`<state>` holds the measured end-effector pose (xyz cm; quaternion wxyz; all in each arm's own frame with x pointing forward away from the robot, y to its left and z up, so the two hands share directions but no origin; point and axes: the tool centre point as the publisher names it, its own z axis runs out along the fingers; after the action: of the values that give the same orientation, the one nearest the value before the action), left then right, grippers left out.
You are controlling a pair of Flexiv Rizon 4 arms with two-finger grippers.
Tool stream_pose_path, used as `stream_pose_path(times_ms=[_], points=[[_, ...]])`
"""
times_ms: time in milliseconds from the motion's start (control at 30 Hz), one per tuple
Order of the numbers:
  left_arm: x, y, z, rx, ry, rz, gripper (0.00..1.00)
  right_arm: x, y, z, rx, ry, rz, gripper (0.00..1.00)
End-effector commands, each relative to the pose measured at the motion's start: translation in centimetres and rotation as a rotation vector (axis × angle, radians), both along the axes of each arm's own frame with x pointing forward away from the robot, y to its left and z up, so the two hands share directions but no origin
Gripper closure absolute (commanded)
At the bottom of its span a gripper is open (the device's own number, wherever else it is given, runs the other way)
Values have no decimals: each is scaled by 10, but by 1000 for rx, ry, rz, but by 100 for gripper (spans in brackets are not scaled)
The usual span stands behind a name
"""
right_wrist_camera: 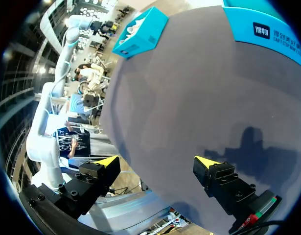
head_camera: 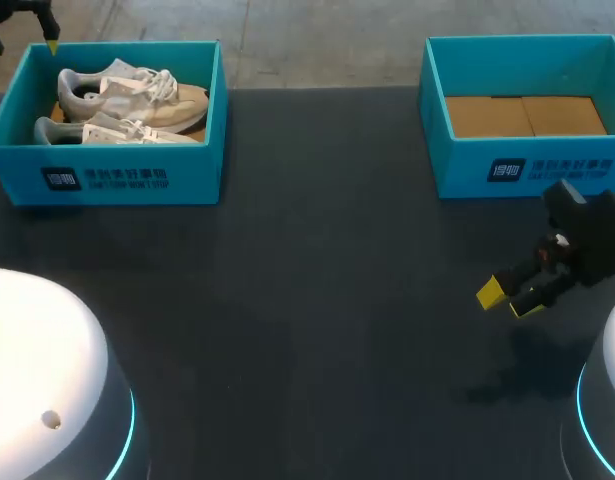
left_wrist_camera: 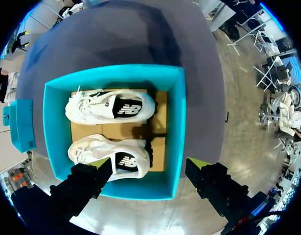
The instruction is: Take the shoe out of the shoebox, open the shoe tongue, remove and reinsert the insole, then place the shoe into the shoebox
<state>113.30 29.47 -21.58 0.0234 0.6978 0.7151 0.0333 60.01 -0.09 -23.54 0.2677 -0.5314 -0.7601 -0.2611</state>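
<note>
The left teal shoebox [head_camera: 107,180] stands at the table's far left and holds a pair of white-and-beige shoes, one [head_camera: 137,92] behind the other [head_camera: 112,130]. My left gripper [head_camera: 24,44] hangs open above the box's far left corner. In the left wrist view both shoes [left_wrist_camera: 108,105] [left_wrist_camera: 108,155] lie side by side on the cardboard floor of the box [left_wrist_camera: 177,122]. The open left gripper [left_wrist_camera: 150,166] is above the box's wall, holding nothing. My right gripper [head_camera: 512,297] is open and empty, high over the table at the right; it [right_wrist_camera: 157,161] faces bare tabletop.
A second teal box [head_camera: 527,170] with only a brown cardboard floor stands at the far right, just behind my right gripper. The dark table [head_camera: 317,300] stretches between the boxes. White rounded robot bases [head_camera: 47,380] sit at both near corners.
</note>
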Motion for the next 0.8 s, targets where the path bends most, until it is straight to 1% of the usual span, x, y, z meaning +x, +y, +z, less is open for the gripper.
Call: stream_pose_path(times_ms=[33, 367, 567, 800], points=[[-29, 0, 3, 14, -20, -2, 0, -1, 0, 0, -2, 0, -1, 0], [-64, 6, 1, 12, 5, 2, 0, -1, 0, 0, -2, 0, -1, 0], [-79, 14, -7, -1, 5, -12, 0, -1, 0, 0, -2, 0, -1, 0], [-91, 12, -20, 7, 2, -37, 0, -1, 0, 0, -2, 0, -1, 0]])
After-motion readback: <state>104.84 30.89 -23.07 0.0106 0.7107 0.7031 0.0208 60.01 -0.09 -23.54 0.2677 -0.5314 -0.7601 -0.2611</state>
